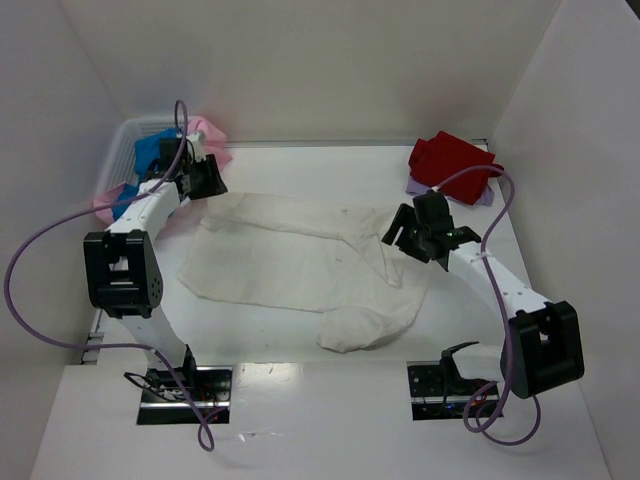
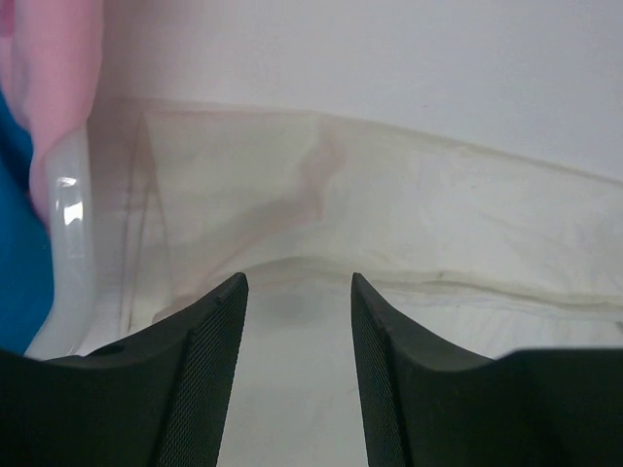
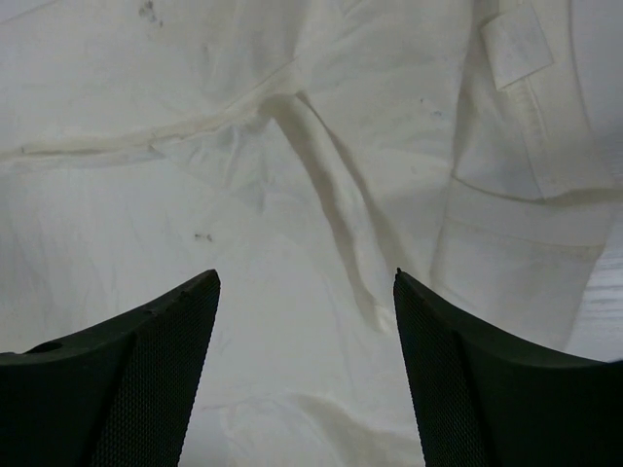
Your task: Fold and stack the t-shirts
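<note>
Cream-white t-shirt lies spread and rumpled on the worktop, left pincer narrowly open and empty at its far-left edge, right pincer wide and empty over its right side.

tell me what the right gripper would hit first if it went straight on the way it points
Most likely the cream-white t-shirt: its wrinkled cloth fills nearly the whole view ahead of the open right gripper. How far off it lies is unclear.
</note>
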